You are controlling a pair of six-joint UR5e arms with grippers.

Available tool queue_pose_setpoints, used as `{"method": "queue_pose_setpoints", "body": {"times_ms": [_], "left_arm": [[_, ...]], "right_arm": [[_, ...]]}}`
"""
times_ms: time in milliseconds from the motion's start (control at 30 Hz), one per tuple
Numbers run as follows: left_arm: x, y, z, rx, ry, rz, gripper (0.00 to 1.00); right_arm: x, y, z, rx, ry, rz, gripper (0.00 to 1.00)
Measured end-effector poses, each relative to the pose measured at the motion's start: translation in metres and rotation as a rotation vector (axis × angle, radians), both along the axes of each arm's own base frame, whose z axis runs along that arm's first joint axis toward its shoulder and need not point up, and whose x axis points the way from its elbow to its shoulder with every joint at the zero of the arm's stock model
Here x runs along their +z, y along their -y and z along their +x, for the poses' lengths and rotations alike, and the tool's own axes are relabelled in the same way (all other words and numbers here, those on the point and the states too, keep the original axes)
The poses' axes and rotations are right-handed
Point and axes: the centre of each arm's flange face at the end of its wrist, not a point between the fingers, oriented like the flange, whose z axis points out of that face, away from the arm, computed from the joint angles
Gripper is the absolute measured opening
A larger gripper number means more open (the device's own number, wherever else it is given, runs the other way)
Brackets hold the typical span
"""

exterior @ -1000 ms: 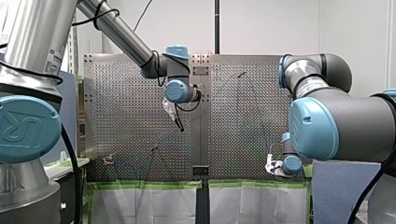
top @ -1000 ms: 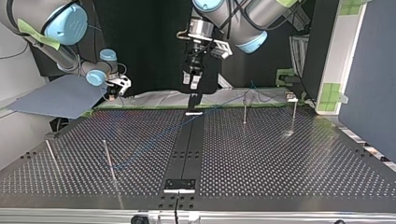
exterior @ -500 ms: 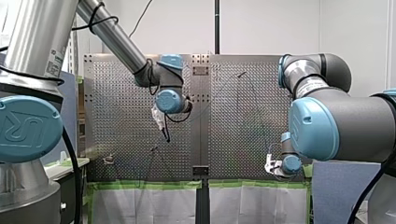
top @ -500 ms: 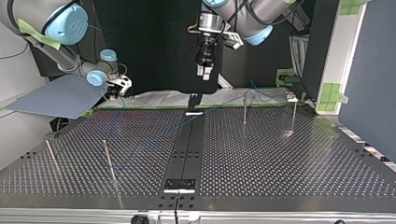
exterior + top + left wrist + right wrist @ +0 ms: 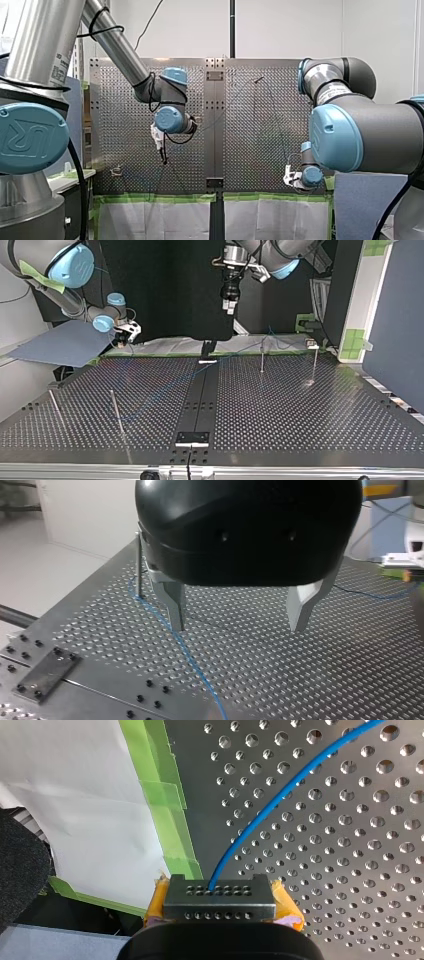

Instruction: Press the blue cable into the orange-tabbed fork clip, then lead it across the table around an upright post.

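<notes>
The blue cable [image 5: 195, 665] is seen lying slack across the table [image 5: 310, 680], thin and limp. It is pinched fast in the right claw [image 5: 220, 897] at the taped table edge. The left claw [image 5: 237, 625] is hung wide open, empty, above it; a grip near the post [image 5: 139, 565] is probably best taken.

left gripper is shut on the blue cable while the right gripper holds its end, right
No: the left wrist view shows my left gripper open, the blue cable lying on the table below it. My right gripper does hold its end.
</notes>
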Motion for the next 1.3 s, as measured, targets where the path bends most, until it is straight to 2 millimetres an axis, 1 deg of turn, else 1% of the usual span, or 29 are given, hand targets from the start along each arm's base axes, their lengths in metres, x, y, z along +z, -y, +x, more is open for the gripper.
{"method": "queue_pose_setpoints", "body": {"times_ms": [333, 633, 900, 1300], "left_arm": [[-0.024, -0.017, -0.022, -0.028, -0.005, 0.086, 1.00], [-0.040, -0.031, -0.036, -0.055, -0.002, 0.102, 1.00], [-0.039, -0.031, -0.034, -0.063, 0.037, 0.088, 1.00], [-0.039, -0.030, -0.034, -0.063, 0.042, 0.085, 1.00]], "right_arm": [[0.000, 0.000, 0.000, -0.001, 0.002, 0.001, 0.00], [0.000, 0.000, -0.001, -0.002, -0.001, 0.005, 0.00], [-0.001, -0.001, 0.000, 0.000, -0.003, 0.010, 0.00], [-0.001, -0.001, 0.000, 0.001, -0.003, 0.011, 0.00]]}}
